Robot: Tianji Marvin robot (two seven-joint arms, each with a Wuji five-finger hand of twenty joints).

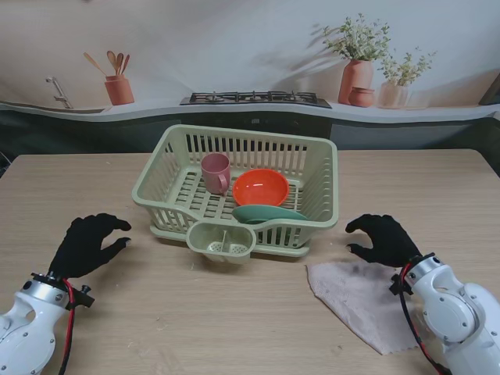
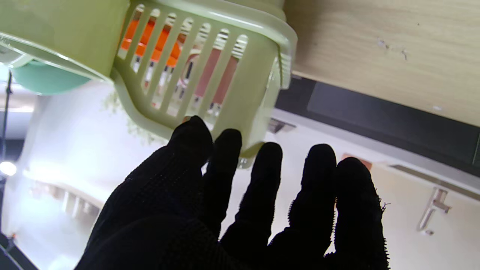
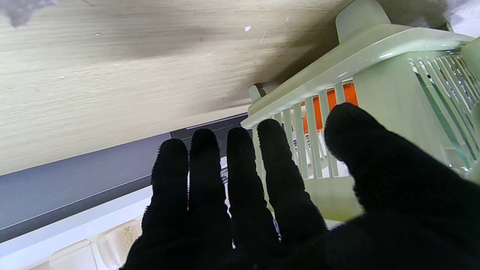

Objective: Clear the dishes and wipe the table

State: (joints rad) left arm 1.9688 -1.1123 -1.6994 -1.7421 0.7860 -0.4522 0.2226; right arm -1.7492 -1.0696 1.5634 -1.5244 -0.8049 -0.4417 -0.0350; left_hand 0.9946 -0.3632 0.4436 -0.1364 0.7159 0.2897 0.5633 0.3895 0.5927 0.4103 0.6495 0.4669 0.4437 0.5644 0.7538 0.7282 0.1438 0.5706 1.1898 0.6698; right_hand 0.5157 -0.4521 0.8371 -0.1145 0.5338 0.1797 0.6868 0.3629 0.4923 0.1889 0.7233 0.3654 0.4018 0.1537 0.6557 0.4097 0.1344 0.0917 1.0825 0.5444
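A pale green dish basket point(image 1: 312, 160) stands mid-table and holds a pink cup point(image 1: 216, 172), an orange bowl point(image 1: 260, 187) and a teal plate point(image 1: 268, 213). A pinkish cloth point(image 1: 361, 301) lies flat on the table, nearer to me than the basket and to its right. My left hand point(image 1: 87, 244) hovers left of the basket, black-gloved, fingers curled apart, holding nothing. Just past the cloth's far edge my right hand point(image 1: 383, 239) is open too. Through the slats of the basket point(image 2: 210, 75) the left wrist view shows cup and bowl. The right wrist view shows the basket point(image 3: 375, 75) too.
A small cutlery cup point(image 1: 221, 243) hangs on the basket's near side. Beyond the wooden table point(image 1: 195, 312) runs a counter with a stove point(image 1: 256, 98), a utensil pot point(image 1: 119, 88) and potted plants point(image 1: 358, 62).
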